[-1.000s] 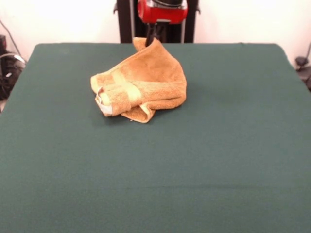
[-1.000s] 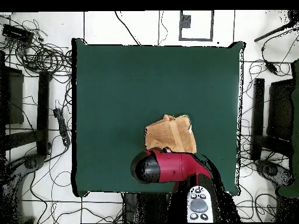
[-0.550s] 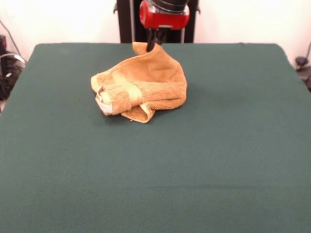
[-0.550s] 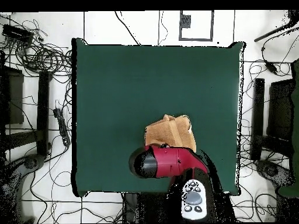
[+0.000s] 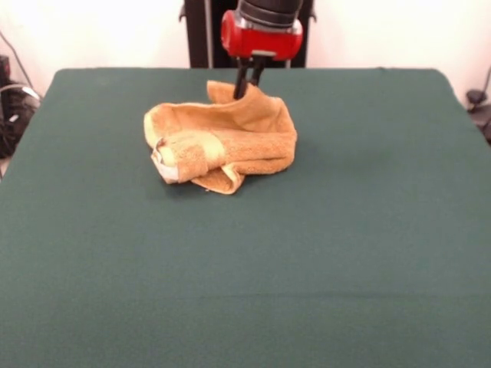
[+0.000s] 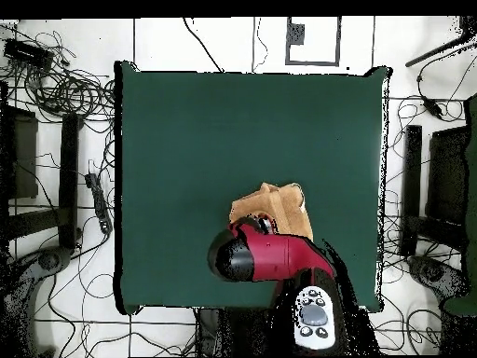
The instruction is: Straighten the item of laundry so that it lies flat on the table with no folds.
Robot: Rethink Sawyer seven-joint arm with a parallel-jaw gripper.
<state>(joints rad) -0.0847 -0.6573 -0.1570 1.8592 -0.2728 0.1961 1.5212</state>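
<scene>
Upper centre: black end effector pinches crumpled orange-tan terry towel on dark green worktop; a thin pinch could slip.

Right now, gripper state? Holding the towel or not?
Gripper: closed on the towel's raised far edge, pinching a peak of cloth; the rest lies crumpled on the table.

Red-and-black arm, dark slender end effector
</scene>
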